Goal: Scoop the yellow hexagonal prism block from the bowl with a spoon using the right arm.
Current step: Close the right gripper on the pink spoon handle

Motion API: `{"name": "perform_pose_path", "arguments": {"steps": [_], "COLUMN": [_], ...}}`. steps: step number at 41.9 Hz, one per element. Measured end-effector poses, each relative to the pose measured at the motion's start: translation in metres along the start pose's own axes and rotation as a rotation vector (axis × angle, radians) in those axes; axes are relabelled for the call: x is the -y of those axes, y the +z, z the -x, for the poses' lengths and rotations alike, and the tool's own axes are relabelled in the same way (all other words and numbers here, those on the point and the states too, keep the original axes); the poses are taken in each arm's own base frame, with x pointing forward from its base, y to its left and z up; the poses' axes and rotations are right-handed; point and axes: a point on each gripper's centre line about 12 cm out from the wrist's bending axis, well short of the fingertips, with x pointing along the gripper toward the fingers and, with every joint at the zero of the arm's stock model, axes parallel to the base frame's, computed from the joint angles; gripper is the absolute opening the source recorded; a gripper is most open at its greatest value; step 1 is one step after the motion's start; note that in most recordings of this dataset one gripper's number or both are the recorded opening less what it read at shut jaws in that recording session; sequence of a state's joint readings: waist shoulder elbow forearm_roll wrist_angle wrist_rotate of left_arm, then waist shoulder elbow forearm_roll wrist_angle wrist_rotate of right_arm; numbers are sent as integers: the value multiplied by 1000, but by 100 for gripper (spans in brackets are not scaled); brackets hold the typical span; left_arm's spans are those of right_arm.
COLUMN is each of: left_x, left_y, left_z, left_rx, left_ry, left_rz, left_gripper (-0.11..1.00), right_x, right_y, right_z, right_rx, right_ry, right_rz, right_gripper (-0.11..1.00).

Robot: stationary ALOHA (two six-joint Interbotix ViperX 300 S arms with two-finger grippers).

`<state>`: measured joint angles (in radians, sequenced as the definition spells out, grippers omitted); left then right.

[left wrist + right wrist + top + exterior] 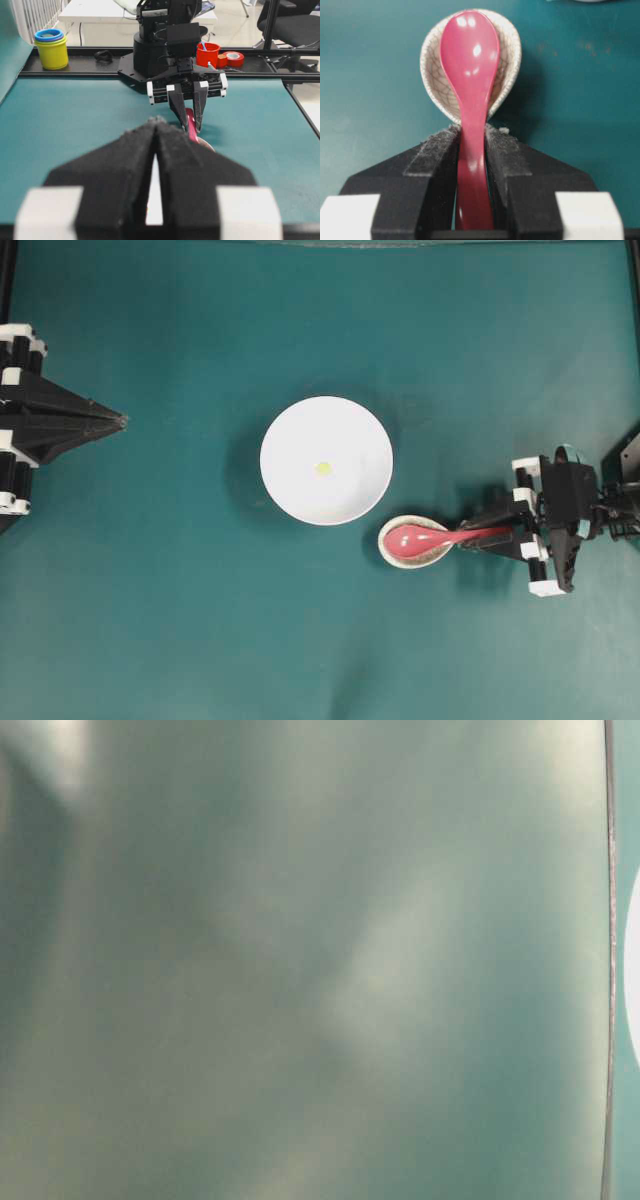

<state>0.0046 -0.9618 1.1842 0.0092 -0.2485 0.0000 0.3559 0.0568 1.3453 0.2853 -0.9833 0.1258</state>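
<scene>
The right end effector [472, 150] is clamping the spoon [470, 65] by its handle. The scoop is lying in the speckled dish [507, 50]. The left end effector [122, 421] is sitting pinched together.

Glossy pink spoon [470, 55], crackle-glazed dish [432, 85], matt tabletop [150, 620]
</scene>
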Motion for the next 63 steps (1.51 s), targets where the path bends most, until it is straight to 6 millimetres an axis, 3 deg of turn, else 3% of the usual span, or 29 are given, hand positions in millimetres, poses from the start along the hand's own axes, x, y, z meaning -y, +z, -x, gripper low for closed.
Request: {"name": "perform_pose_path", "arguments": {"steps": [19,63], "left_x": [0,0], "left_y": [0,0], "left_z": [0,0], "left_rx": [0,2], "left_ry": [0,-2], "left_rz": [3,2], "left_gripper": [0,0], "right_x": [1,-1], "right_y": [-1,4], "right_z": [1,-3], "right_rx": [-4,13], "right_ry": [-1,0], "right_rz": [-1,-3], "right_gripper": [33,36]}}
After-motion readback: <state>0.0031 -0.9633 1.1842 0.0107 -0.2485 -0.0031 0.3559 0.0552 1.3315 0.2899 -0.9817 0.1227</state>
